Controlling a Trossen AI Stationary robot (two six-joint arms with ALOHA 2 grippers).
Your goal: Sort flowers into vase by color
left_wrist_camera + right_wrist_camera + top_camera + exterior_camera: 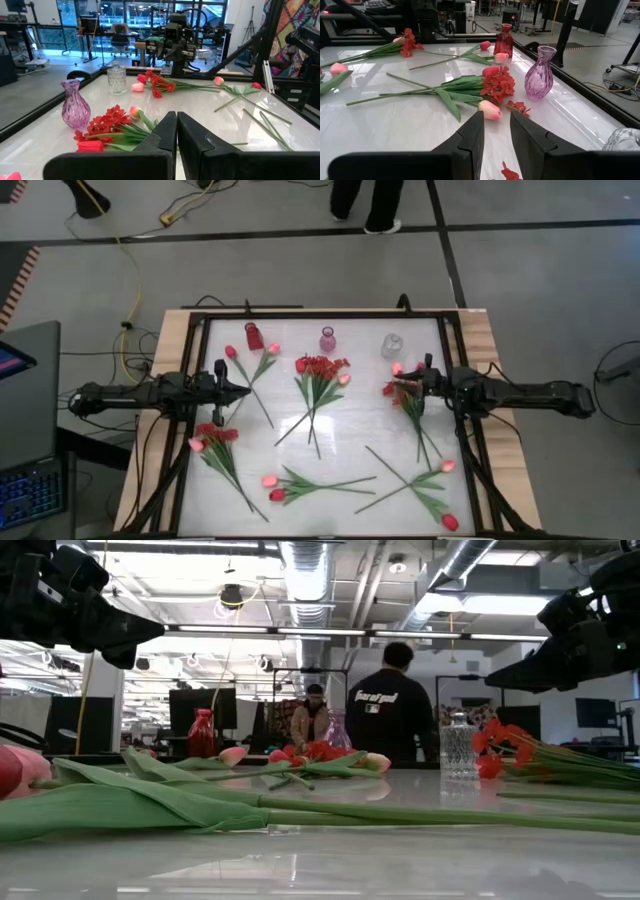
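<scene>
We see three vases in a row along the far edge of the white table (340,470): a red vase (254,336) toward the left arm's side, a purple vase (328,339) in the middle, and a clear glass vase (392,345) toward the right arm's side. None of them holds a stem.

All the flowers (318,376) lie flat on the tabletop in loose bunches: one in the centre just in front of the purple vase, others near each arm and along the near edge.

Our left gripper (243,388) hangs above the table beside the red vase, its fingers clenched together on nothing. Our right gripper (402,383) hangs over the bunch near the glass vase, its fingers parted; we see nothing between them.
</scene>
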